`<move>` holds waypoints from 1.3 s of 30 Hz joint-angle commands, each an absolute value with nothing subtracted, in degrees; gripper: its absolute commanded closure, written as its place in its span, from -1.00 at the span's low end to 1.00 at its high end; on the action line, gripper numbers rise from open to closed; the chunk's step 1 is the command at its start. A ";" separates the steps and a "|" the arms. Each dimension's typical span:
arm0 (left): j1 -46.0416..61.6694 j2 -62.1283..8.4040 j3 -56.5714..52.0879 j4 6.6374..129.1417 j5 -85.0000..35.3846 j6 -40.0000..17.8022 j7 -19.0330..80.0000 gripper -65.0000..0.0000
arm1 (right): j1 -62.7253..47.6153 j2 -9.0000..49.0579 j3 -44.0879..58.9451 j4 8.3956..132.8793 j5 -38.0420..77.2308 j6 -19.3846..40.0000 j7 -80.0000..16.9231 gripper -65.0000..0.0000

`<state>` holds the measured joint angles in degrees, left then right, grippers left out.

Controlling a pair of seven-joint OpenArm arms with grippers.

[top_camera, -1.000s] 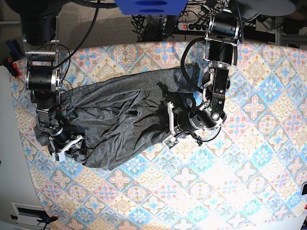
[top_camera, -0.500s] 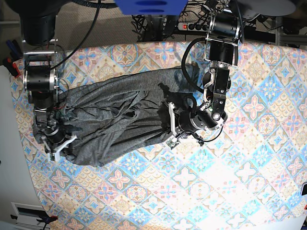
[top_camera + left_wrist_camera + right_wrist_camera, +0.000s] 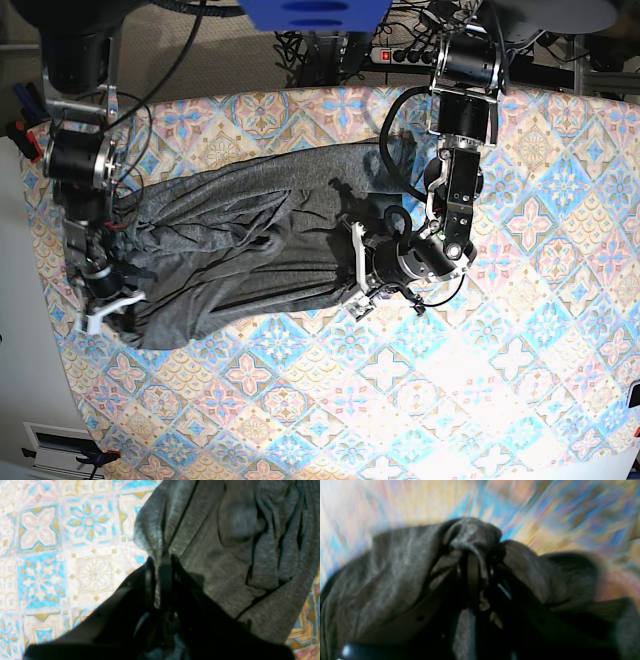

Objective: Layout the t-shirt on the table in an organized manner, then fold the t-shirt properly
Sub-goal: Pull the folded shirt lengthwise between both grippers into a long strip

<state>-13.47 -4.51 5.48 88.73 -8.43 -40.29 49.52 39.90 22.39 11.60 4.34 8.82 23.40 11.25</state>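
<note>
Left wrist view: the left gripper point(image 3: 161, 562) pinches an edge of the t-shirt point(image 3: 225, 555) over the table point(image 3: 62, 555).

Right wrist view, blurred: the right gripper point(image 3: 473, 562) is clamped on bunched cloth.

Base view: the shirt lies stretched and wrinkled across the table's left half, between both grippers.

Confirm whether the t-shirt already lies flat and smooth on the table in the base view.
No: the t-shirt is bunched into long wrinkles, stretched between the right end effector and the left end effector over the table.
</note>
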 commanded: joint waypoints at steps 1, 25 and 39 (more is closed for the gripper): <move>-14.99 -4.70 5.23 89.89 -8.48 -40.00 48.66 1.00 | 38.29 23.69 14.02 4.62 9.36 22.90 12.35 1.00; -5.49 -6.11 5.49 95.87 2.24 -40.00 45.14 1.00 | 15.78 20.09 32.31 58.95 9.36 22.90 -0.48 1.00; 2.33 -7.69 5.41 100.18 2.33 -40.00 45.05 1.00 | 9.63 17.10 41.10 59.91 9.36 22.90 -0.22 1.00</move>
<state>2.98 -7.16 5.78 99.13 0.62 -40.73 43.88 8.25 15.25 40.42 58.65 7.55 24.58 -3.49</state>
